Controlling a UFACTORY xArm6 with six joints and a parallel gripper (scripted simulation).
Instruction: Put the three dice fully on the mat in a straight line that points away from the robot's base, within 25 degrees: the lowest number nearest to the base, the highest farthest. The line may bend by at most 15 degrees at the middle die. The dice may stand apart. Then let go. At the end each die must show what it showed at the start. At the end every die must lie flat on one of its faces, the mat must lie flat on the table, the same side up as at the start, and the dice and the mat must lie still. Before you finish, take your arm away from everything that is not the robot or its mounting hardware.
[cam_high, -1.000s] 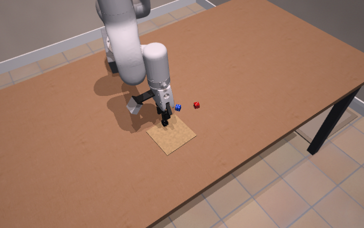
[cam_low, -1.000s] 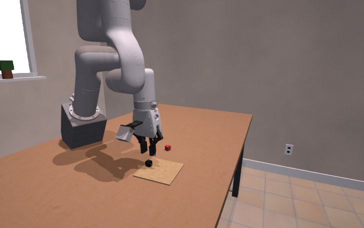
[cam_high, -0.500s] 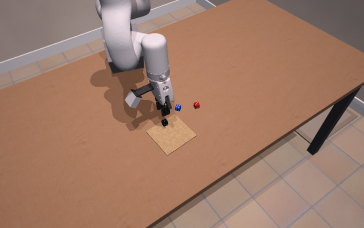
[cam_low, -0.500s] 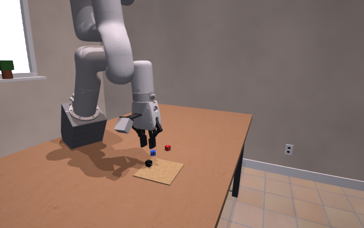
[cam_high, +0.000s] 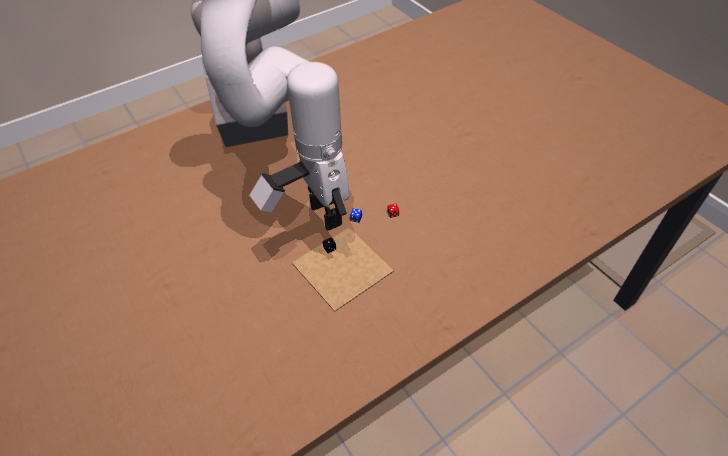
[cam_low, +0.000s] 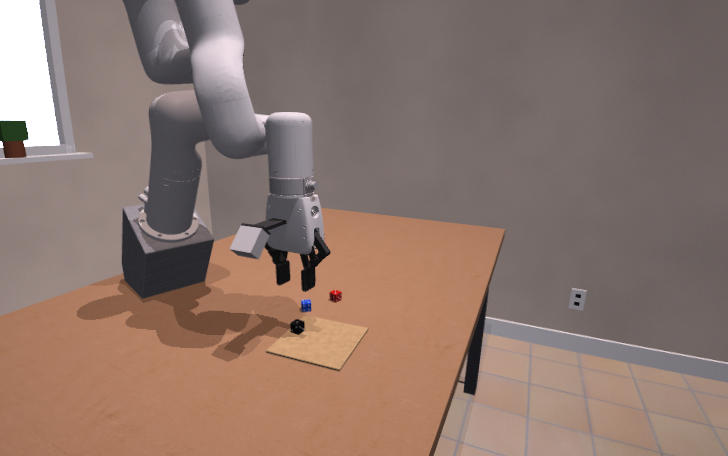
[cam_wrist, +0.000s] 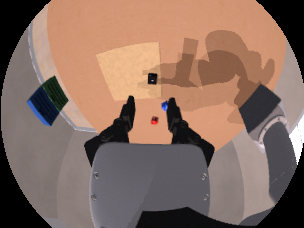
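Note:
A tan mat (cam_high: 342, 271) lies flat on the table; it also shows in the exterior view (cam_low: 318, 342) and the wrist view (cam_wrist: 130, 68). A black die (cam_high: 329, 245) (cam_low: 297, 325) (cam_wrist: 154, 80) sits on the mat's edge nearest the robot's base. A blue die (cam_high: 355, 215) (cam_low: 306, 305) (cam_wrist: 164, 106) and a red die (cam_high: 393, 210) (cam_low: 335, 295) (cam_wrist: 154, 121) lie on the bare table beyond the mat. My gripper (cam_high: 333, 217) (cam_low: 292, 279) (cam_wrist: 151, 103) hangs open and empty well above the table, higher than the black die.
The robot's base (cam_low: 163, 257) stands at the back of the table. The table's right edge (cam_low: 472, 333) is some way beyond the mat.

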